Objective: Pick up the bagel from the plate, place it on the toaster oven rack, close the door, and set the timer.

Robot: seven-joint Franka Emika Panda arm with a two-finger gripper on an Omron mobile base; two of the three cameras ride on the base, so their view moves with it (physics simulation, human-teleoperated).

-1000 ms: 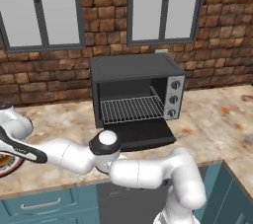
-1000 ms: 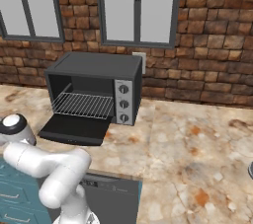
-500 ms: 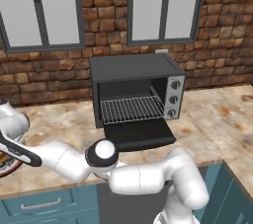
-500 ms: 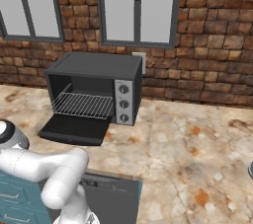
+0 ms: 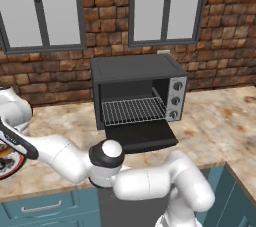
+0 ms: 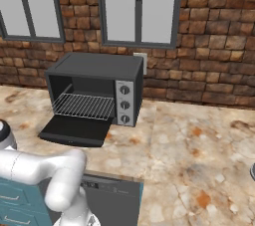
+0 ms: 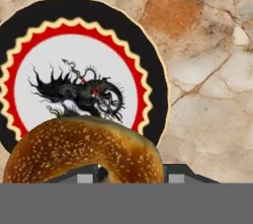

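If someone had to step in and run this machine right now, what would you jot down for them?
Pincer: shut on the bagel, which is up off the plate.
Plate: on the counter at the far left, below the bagel.
Toaster oven: door dropped fully open, toaster oven rack bare inside; same in the right base view.
Done: bagel picked up.
Left: carry it to the rack and set it down, shut the door, turn the timer knob on the panel at the oven's right.
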